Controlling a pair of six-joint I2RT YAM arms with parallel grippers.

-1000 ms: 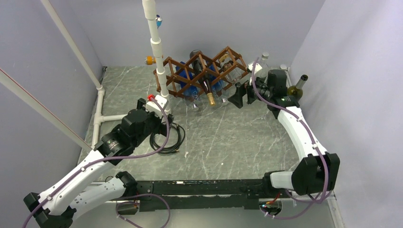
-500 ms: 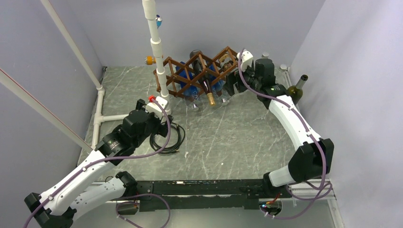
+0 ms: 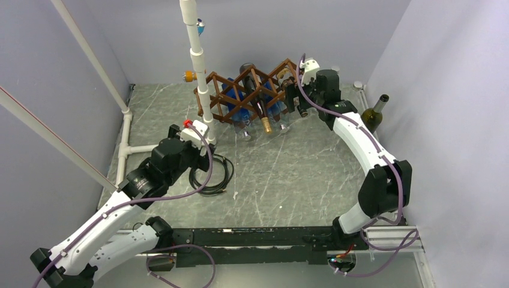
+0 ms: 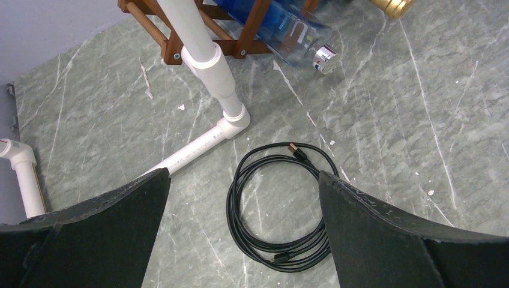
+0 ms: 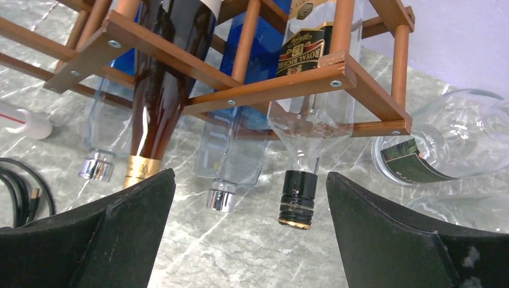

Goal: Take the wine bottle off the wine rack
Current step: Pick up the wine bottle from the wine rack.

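Right gripper [image 5: 249,174]: jaws wide apart, holding nothing, low in frame beneath the wine rack [image 5: 282,81]. Rack cells hold the wine bottle [image 5: 162,84], upper left, gold-foil neck down, and a clear black-capped bottle [image 5: 303,138] at centre. Left gripper [image 4: 243,173]: wide, empty, above a coiled cable [image 4: 276,210].

Closed in on three sides by plain pale purple walls [image 3: 270,36]. Set on a grey-green desk [image 3: 300,174], stone-like, streaked with thin white lines. Framed by white pipes [image 3: 198,60] at left and back. Lit softly, evenly.
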